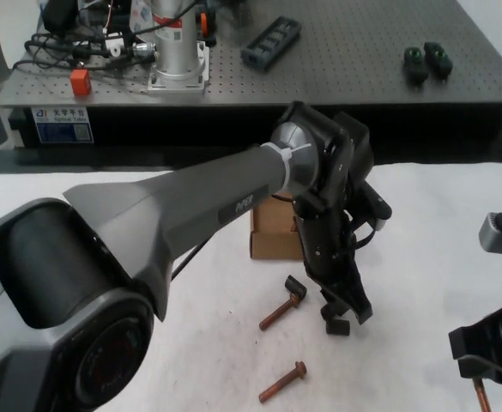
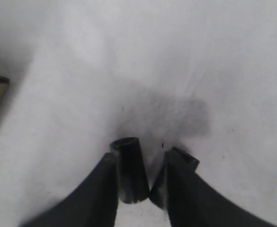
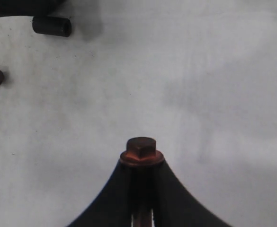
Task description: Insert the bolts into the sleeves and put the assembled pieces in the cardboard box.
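My left gripper (image 1: pixel 343 313) hangs low over the white cloth in front of the cardboard box (image 1: pixel 272 227), open over a black sleeve (image 2: pixel 129 168) between its fingers. That sleeve (image 1: pixel 337 327) sits below the fingertips, on the cloth. At the lower right, my right gripper (image 1: pixel 484 365) is shut on a copper bolt (image 3: pixel 141 150), whose hex head pokes out past the fingertips; its shank (image 1: pixel 483 396) hangs below. In the right wrist view a black sleeve (image 3: pixel 52 25) shows farther off beside the other arm's dark shape.
Two loose copper bolts lie on the cloth: one (image 1: pixel 281 315) with a black sleeve (image 1: pixel 295 285) at its upper end, one (image 1: pixel 283 382) nearer the front. A black perforated bench (image 1: pixel 362 51) with fixtures stands behind. Open cloth lies between the two grippers.
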{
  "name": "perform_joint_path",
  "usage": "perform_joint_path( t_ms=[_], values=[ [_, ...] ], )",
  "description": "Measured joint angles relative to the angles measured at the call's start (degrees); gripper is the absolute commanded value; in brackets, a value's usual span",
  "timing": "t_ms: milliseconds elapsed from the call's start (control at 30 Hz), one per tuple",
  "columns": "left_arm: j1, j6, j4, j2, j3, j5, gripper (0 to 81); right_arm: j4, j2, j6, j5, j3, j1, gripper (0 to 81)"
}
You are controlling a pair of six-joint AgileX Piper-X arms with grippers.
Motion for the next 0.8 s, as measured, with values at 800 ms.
perform_joint_path(
  t_ms=[800],
  values=[
    [0.0,0.0,-1.0,2.3,-0.1,-1.3,0.3,-0.2,0.0,0.0,-1.5,0.0,0.0,5.1]
  ],
)
